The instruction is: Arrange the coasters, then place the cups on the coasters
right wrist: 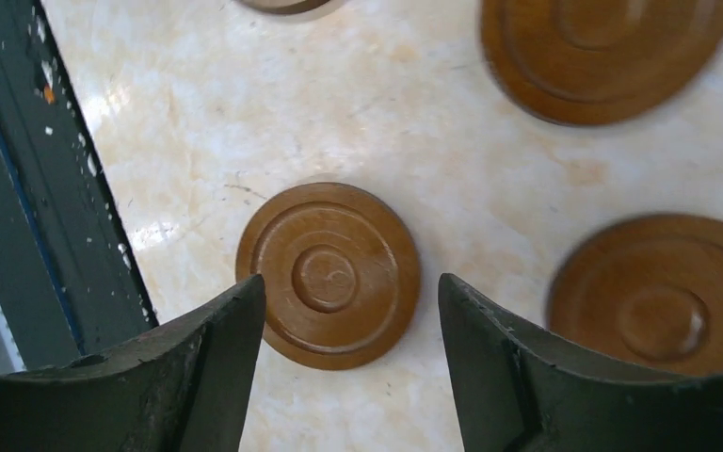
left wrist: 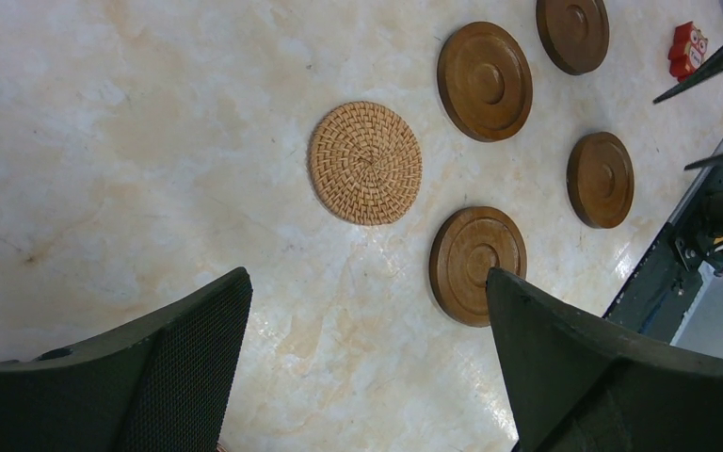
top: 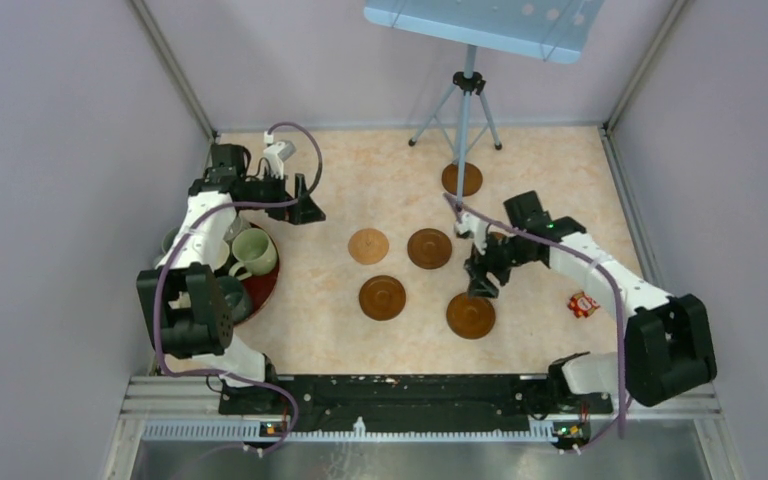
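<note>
- Six coasters (top: 429,248) lie flat and apart on the marbled surface (top: 560,180); one is a woven coaster (top: 368,245) of light tan, the others are brown with ring grooves.
- Five of them form a loose group in the middle, one of these mostly under the right arm in the top view; the far coaster (top: 462,179) lies at the foot of a tripod (top: 465,110).
- The cups (top: 253,252) stand close together on a dark red tray (top: 270,280) at the left side, partly hidden by the left arm.
- The right gripper (top: 482,285) hangs just over the nearest coaster (right wrist: 328,275); its fingers are spread and pinch nothing; the disc lies under the gap.
- The left gripper (top: 305,205) is beside the tray, spread wide, with nothing in it.
- A small red packet (top: 583,303) lies on the right.
</note>
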Robot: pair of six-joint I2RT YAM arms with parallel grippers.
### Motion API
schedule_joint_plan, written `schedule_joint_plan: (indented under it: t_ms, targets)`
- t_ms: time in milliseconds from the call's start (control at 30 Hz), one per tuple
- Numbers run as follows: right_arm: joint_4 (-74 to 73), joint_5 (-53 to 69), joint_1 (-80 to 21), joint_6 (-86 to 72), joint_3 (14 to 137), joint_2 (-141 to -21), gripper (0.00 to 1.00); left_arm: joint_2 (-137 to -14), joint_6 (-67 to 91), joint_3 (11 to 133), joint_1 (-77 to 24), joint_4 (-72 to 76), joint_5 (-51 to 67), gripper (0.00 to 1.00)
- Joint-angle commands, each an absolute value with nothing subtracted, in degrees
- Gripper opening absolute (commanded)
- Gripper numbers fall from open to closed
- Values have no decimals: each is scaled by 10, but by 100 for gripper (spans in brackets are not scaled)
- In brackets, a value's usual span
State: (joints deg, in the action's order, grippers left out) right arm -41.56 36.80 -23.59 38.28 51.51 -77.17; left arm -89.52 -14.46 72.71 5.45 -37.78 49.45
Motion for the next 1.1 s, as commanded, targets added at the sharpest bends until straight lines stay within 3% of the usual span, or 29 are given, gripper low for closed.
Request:
schedule_joint_plan:
  t_ms: [0,233,333,500,1067]
  targets:
    - [-396,435,-144,359,534,-734,67,-901,-136,740,51,-362,513,99]
    - [-177,340,23,154,583,-826,64,-896,-136,730,51,-356,510,99]
    - [-108,299,46,60,623,-888,63,-895,-134,726,52,-349,508,99]
    - [-7,225,37,-41,667,-980,62,-900,-128,728,52,-343,503,99]
    - [-23,105,-66,-80,877,-1204,59,-918,-116,731,52,-334,505,99]
